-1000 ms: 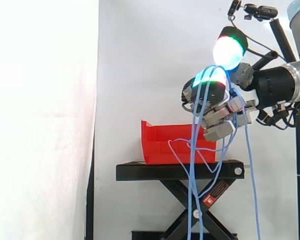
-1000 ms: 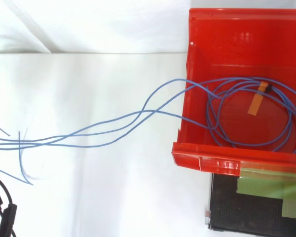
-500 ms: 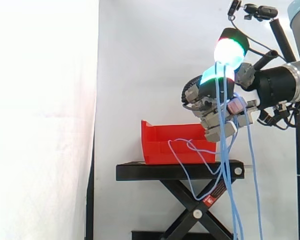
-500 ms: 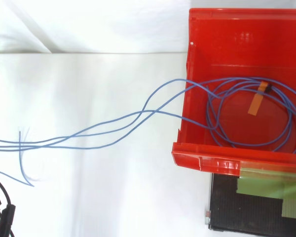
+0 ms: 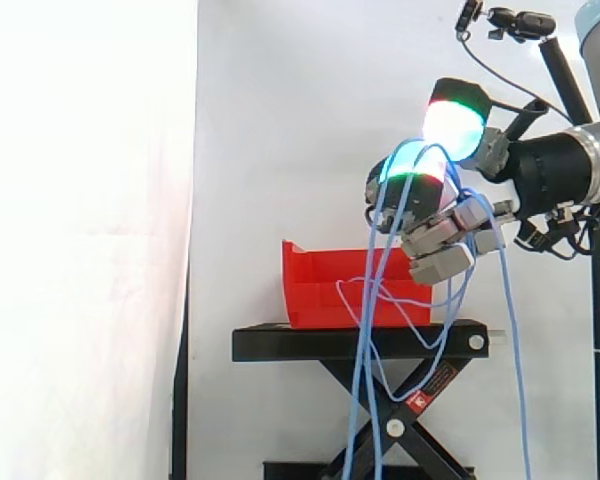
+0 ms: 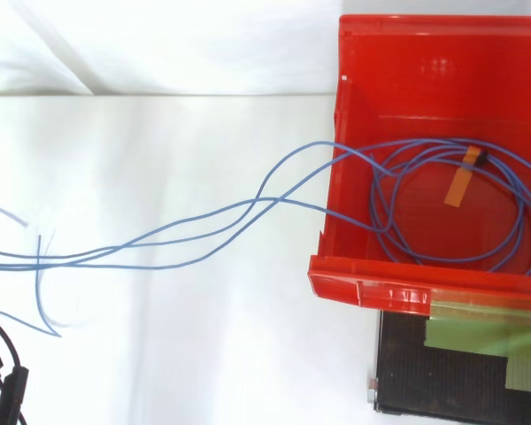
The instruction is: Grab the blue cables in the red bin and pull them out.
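Now, my robot hand (image 5: 445, 238): partly open under the blue cables (image 5: 366, 400), pads (image 5: 453, 122) glowing green and cyan.
Blue cables: looped over my fingers (image 5: 438, 264), strands hanging straight down below my robot hand; their far ends lie coiled inside the red bin (image 5: 320, 282).
Red bin: below my robot hand, on the black stand (image 5: 360, 343).

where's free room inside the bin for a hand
Seen from above, the red bin has bare floor between its upper wall and the coiled blue cables, plus a smaller patch inside the coil by the orange tape. Crowded: its left wall, where strands cross out.
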